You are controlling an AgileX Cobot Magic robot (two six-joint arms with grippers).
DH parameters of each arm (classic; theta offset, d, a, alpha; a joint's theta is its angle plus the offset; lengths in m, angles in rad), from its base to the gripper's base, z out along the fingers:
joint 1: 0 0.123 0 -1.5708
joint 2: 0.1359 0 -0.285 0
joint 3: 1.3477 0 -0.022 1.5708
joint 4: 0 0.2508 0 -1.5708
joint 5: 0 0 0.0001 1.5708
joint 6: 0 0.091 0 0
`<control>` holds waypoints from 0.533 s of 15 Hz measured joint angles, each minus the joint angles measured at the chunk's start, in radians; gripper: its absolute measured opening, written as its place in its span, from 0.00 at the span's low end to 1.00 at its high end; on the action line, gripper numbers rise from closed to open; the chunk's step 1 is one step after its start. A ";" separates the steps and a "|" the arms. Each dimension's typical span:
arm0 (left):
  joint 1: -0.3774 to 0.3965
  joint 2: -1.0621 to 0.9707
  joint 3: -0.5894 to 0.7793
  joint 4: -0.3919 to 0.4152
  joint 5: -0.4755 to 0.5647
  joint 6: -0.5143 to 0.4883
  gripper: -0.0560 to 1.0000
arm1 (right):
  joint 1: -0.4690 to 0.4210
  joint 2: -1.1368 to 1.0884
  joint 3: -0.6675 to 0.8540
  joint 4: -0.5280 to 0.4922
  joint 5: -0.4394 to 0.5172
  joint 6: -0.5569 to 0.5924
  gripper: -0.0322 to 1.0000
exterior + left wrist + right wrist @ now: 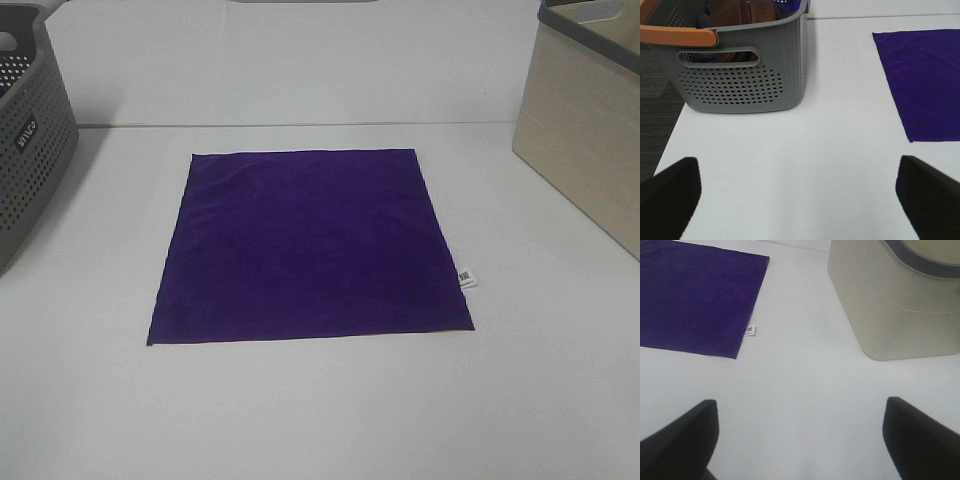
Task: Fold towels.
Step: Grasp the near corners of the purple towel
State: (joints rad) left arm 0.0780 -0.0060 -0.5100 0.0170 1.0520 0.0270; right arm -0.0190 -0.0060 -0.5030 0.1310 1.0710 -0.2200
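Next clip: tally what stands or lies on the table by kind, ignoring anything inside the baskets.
Towels: 1, the purple towel, lying flat.
Baskets: 2, the grey basket and the beige basket.
Total: 3.

We find open table [320, 410] on every side of the flat purple towel [310, 245]; a grey perforated basket [25, 150] stands far left, a beige bin [590, 140] far right.
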 joint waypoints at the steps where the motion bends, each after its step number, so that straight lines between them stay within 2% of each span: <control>1: 0.000 0.000 0.002 0.000 0.000 0.013 0.99 | 0.000 0.000 0.000 0.001 0.000 0.000 0.87; 3: 0.000 0.000 0.002 0.000 0.000 0.017 0.99 | 0.000 0.000 0.000 -0.010 0.000 0.005 0.89; 5: 0.000 0.000 0.002 -0.002 0.000 0.018 0.99 | 0.000 0.000 0.000 -0.031 0.000 0.030 0.96; 8: 0.000 0.000 0.002 -0.054 0.000 0.021 0.99 | 0.000 0.000 0.000 -0.043 -0.005 0.052 0.98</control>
State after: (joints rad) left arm 0.0780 -0.0060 -0.5080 -0.0370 1.0520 0.0480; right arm -0.0190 -0.0060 -0.5030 0.0880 1.0660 -0.1680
